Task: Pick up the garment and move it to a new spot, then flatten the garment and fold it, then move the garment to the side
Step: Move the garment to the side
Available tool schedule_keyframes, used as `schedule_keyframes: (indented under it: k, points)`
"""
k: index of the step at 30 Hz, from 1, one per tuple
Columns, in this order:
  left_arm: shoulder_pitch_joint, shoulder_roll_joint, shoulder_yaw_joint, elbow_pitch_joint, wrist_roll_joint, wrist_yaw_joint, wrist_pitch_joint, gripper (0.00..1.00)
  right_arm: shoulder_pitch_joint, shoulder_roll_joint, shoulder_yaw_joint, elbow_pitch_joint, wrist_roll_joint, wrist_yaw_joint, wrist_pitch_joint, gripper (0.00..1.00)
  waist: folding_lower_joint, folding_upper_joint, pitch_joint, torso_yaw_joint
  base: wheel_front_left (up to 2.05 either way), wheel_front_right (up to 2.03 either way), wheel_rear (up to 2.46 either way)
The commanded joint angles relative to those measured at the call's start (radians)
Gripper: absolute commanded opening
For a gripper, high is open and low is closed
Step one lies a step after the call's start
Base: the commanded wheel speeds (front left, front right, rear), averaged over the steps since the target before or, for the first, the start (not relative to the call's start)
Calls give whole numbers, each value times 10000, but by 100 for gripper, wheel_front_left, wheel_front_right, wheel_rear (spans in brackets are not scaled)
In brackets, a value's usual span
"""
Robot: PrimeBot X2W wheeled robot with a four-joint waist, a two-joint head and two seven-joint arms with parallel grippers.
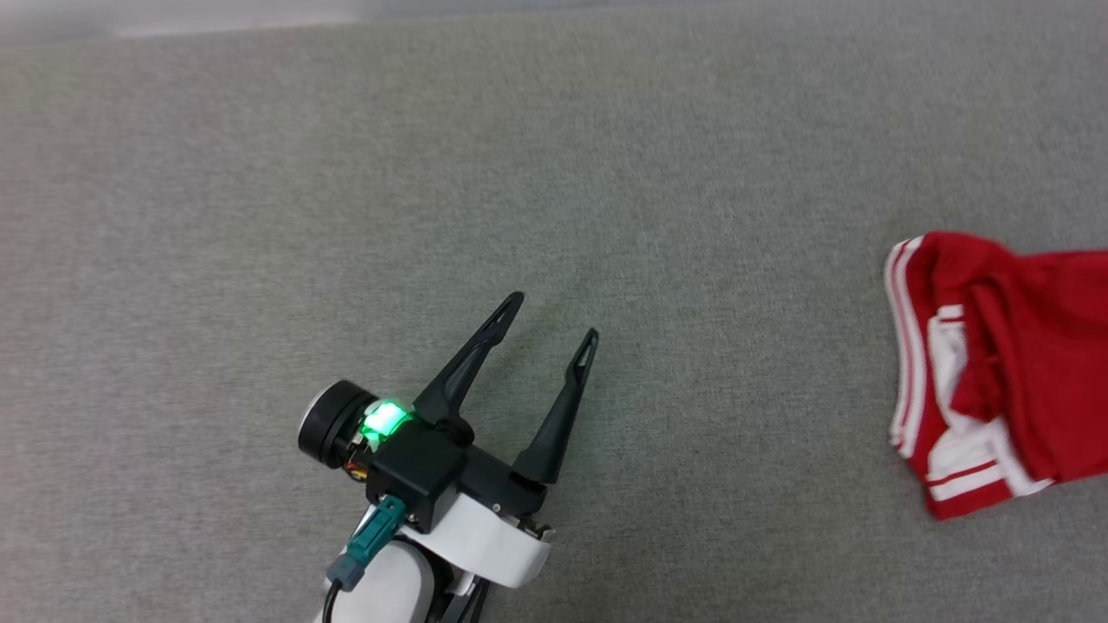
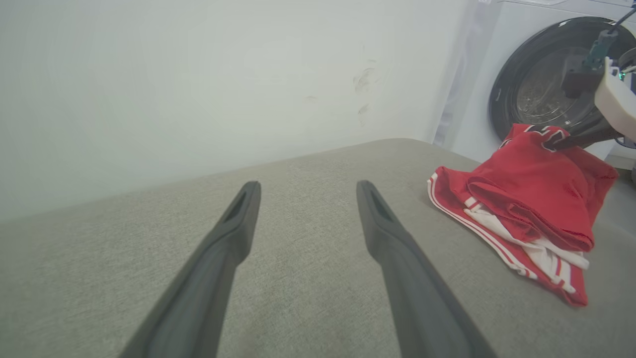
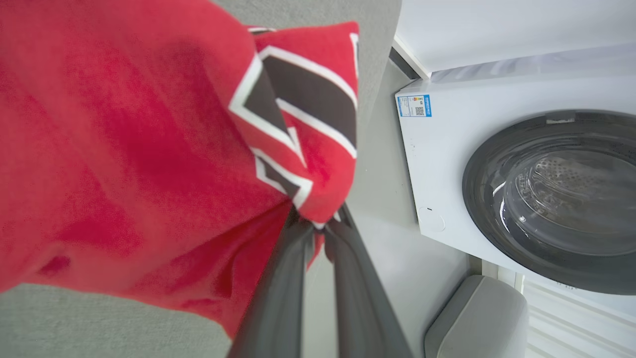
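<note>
My left gripper [image 1: 554,316] hangs low over the grey fabric surface [image 1: 658,156]. Its forearm reaches in from the bottom edge, and both dark fingers are spread wide and empty, pointing up and slightly right. The garment [image 1: 1039,363] lies crumpled at the surface's right side, well apart from that gripper: red cloth, white sleeve, red-white striped trim. My right gripper [image 3: 318,223] is pinched closed on a fold of it beside black, white-outlined lettering, too bunched to read. Beyond stands a white washing machine [image 3: 447,164]. Its blue-and-white sticker [image 3: 414,105] seems to carry a square code, the print too small to read.
</note>
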Motion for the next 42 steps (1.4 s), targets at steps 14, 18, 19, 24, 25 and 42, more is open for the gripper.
schedule_keyframes:
  k: [14, 18, 19, 24, 25, 42]
  points:
    - [-1407, 541, -838, -959, 443, 8, -21, 100, -2435, -206, -755, 3927, -1010, -19, -2831, 0, -1, 0, 2146, -668, 0, 0, 0]
    - [-1496, 634, -910, -1063, 488, 8, -21, 100, -2828, 7, -944, 4764, -1360, -19, -3351, 0, -1, 0, 2368, -684, 0, 0, 0]
    - [-1514, 651, -917, -1084, 501, 8, -21, 100, -2954, 60, -1029, 4957, -1425, -19, -3475, 0, -1, 0, 2410, -684, 0, 0, 0]
    - [-1583, 670, -872, -1055, 489, 8, -21, 100, -3333, 387, -1196, 5773, -1681, -19, -3937, 0, -1, 0, 2473, -645, 0, 0, 0]
    - [-1583, 652, -859, -1032, 467, 6, -21, 100, -3412, 432, -1278, 5930, -1739, -19, -4037, 0, -1, 0, 2440, -630, 0, 0, 0]
    - [-376, 34, 318, -175, -211, 14, -21, 100, -3867, 1354, -543, 6405, -1678, -19, -5206, 100, -1, 0, -252, -125, 0, 0, 0]
